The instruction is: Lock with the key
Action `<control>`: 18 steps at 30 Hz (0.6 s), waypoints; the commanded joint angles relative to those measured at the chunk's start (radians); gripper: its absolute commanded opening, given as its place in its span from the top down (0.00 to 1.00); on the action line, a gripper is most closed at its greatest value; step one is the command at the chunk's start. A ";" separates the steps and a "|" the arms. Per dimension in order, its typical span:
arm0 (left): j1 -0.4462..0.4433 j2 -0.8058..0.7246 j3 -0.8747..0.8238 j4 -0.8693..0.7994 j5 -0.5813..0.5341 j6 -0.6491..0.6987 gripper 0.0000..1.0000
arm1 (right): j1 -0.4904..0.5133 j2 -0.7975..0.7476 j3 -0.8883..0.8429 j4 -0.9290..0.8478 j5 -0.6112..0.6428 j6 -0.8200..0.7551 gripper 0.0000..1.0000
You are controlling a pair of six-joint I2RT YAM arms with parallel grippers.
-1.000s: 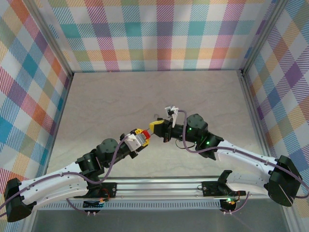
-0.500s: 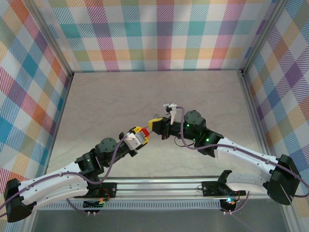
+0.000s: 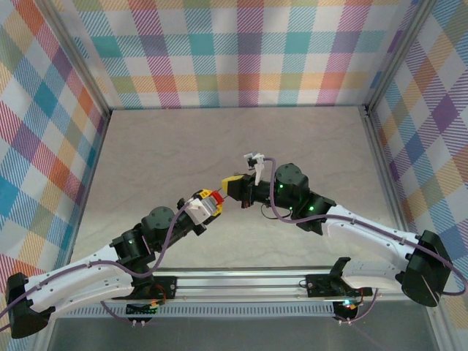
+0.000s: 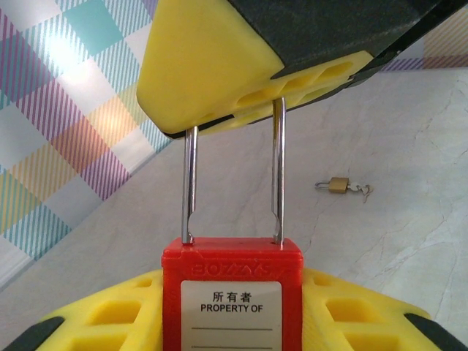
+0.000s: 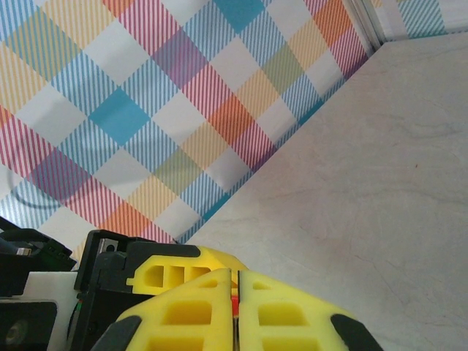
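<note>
Between your two arms, lifted off the pale marbled tabletop (image 3: 183,146), sits the red plastic-bodied padlock with the white "PROPERTY OF" label (image 4: 231,292). Every place below is given from that padlock.

Your left gripper (image 3: 208,205) has its yellow fingers partly closed on the padlock's body, one at each side, with the steel shackle (image 4: 278,168) pointing away from the wrist. At the shackle's far end your right gripper (image 3: 234,189) meets it. Its yellow fingers (image 5: 183,314) are pressed together with only a red sliver showing in the seam. You cannot tell whether they pinch the shackle's bend, carry a key, or merely rest against it. Both shackle legs reach the top of the body, but the frames do not settle whether they are latched.

Beyond the padlock, down on the tabletop and off to the right in the left wrist view, lies a small brass padlock with a key hanging from it (image 4: 338,185), well apart from both grippers.

The step in hand looks like steadying the padlock at its shackle, not the turn of the key itself. Next, you likely need a key brought to the keyway, which is probably at the body's hidden end inside the left grip. So keep the left hold firm and line up squarely before any twist.
</note>
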 commanded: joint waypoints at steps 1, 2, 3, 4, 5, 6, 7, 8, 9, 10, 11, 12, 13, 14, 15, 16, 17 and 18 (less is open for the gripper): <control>-0.007 -0.052 0.104 0.276 0.090 -0.011 1.00 | 0.030 0.053 0.001 -0.135 -0.047 -0.002 1.00; -0.007 -0.052 0.106 0.283 0.089 -0.011 1.00 | 0.030 0.060 0.003 -0.132 -0.059 -0.002 1.00; -0.007 -0.052 0.107 0.291 0.086 -0.012 1.00 | 0.030 0.068 0.007 -0.135 -0.067 -0.001 1.00; -0.007 -0.054 0.110 0.300 0.086 -0.012 1.00 | 0.030 0.074 0.010 -0.138 -0.067 -0.001 1.00; -0.007 -0.053 0.114 0.307 0.084 -0.012 1.00 | 0.030 0.078 0.014 -0.153 -0.058 0.000 1.00; -0.007 -0.056 0.117 0.313 0.079 -0.014 1.00 | 0.029 0.077 0.014 -0.158 -0.048 0.001 1.00; -0.007 -0.059 0.116 0.319 0.079 -0.016 1.00 | 0.030 0.074 0.011 -0.154 -0.043 0.002 1.00; -0.007 -0.062 0.115 0.324 0.082 -0.020 1.00 | 0.030 0.069 0.007 -0.152 -0.039 0.002 1.00; -0.007 -0.063 0.115 0.323 0.087 -0.020 1.00 | 0.030 0.062 0.005 -0.146 -0.037 0.000 1.00; -0.007 -0.064 0.114 0.322 0.090 -0.021 1.00 | 0.030 0.057 0.002 -0.141 -0.038 -0.001 1.00; -0.007 -0.065 0.111 0.324 0.099 -0.020 1.00 | 0.029 0.050 -0.002 -0.132 -0.041 -0.005 1.00; -0.007 -0.065 0.106 0.332 0.105 -0.020 1.00 | 0.030 0.046 -0.003 -0.128 -0.042 -0.005 1.00; -0.007 -0.065 0.103 0.341 0.106 -0.020 1.00 | 0.030 0.042 -0.005 -0.126 -0.041 -0.006 1.00; -0.007 -0.065 0.099 0.350 0.108 -0.019 1.00 | 0.030 0.038 -0.004 -0.123 -0.045 -0.009 1.00; -0.007 -0.067 0.094 0.359 0.112 -0.012 1.00 | 0.030 0.033 -0.008 -0.113 -0.056 -0.013 1.00; -0.007 -0.066 0.088 0.367 0.114 -0.007 1.00 | 0.031 0.030 -0.013 -0.098 -0.067 -0.017 1.00; -0.007 -0.066 0.085 0.373 0.123 0.002 1.00 | 0.033 0.024 -0.019 -0.080 -0.081 -0.020 1.00; -0.007 -0.065 0.082 0.378 0.129 0.008 1.00 | 0.037 0.019 -0.026 -0.066 -0.091 -0.026 1.00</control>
